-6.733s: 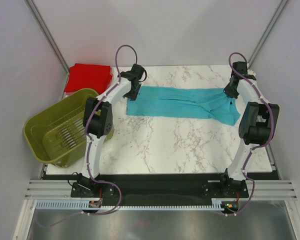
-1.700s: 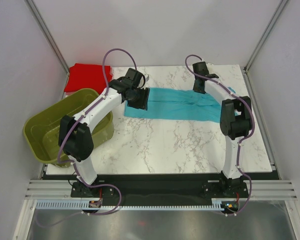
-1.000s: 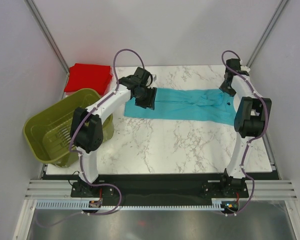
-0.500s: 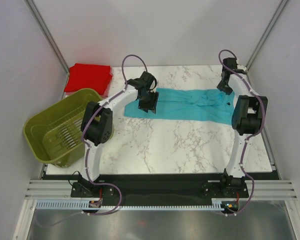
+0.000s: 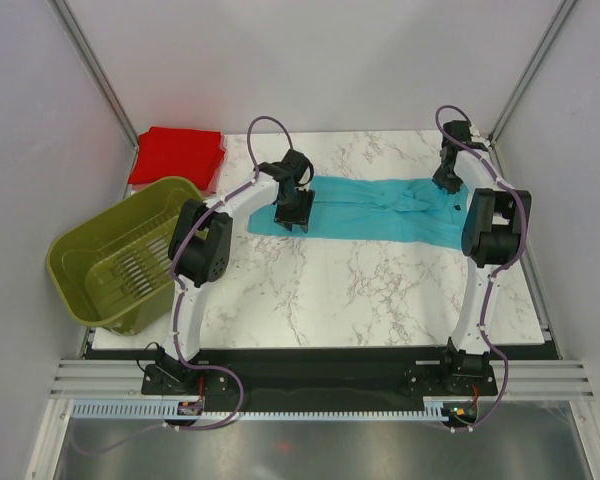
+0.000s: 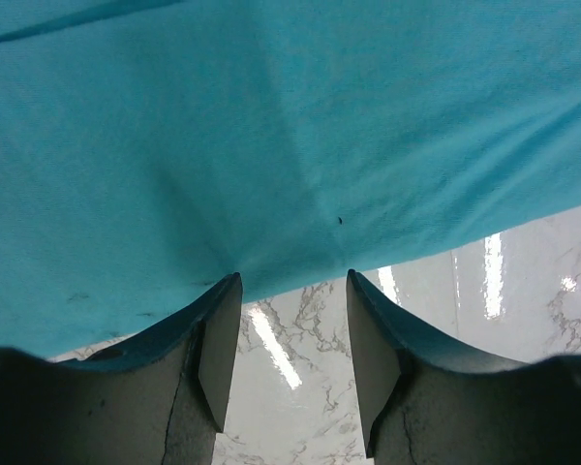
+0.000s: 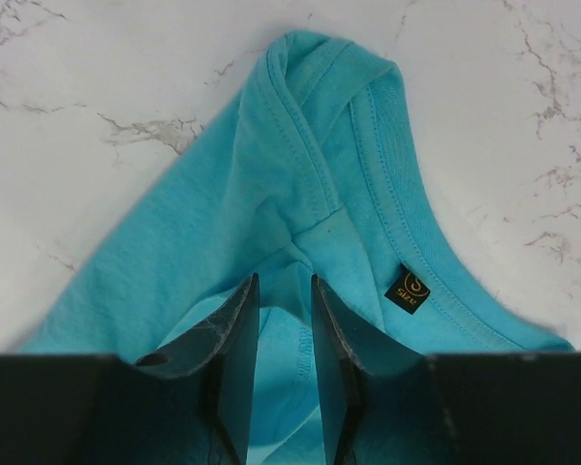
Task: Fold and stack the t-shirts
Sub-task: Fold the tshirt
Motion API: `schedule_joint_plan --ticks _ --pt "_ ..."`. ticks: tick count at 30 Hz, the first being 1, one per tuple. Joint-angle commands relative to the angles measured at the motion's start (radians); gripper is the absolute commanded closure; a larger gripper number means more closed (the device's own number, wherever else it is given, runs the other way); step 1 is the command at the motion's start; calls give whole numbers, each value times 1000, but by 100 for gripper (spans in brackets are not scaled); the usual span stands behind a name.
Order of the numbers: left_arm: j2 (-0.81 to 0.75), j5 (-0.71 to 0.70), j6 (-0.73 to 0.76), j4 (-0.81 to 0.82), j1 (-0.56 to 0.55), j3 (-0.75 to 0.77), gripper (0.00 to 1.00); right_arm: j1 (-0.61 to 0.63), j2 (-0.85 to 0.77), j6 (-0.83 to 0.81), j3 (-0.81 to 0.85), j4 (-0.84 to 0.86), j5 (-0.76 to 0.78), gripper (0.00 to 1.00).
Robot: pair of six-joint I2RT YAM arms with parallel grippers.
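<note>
Directly at the near hem of the turquoise shirt [image 5: 375, 207], the left end effector [image 6: 292, 279] hangs released, fingers parted. The right end effector [image 7: 286, 283] sits at the collar, fingers nearly together around cloth; whether it grips, I cannot tell. The shirt lies as a long band, left to right, across the far half of the surface [image 5: 360, 285], bare marble nearer. The red shirt [image 5: 177, 155] lies folded at the far left.
</note>
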Motion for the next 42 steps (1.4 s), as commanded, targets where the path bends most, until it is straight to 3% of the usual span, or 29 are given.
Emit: schedule_joint_plan --ticks 1,4,7,8,17,32,42 --pt "7 -20 -35 13 5 25 45 -1 14 23 36 9 -6 64" --pt "14 -25 -36 13 5 25 45 -1 28 28 57 9 -6 65" --pt "19 -31 -38 13 5 21 45 -1 40 32 76 7 -15 85" --pt "23 -37 -39 13 5 19 45 -1 43 32 80 9 -18 100" --pt "30 -63 -55 13 5 -6 45 0 36 11 120 33 -44 100" --pt "36 -68 -56 13 5 -15 45 51 39 -181 134 133 -85 100" --pt "33 -74 -55 13 5 -16 45 60 63 -188 155 141 -64 100"
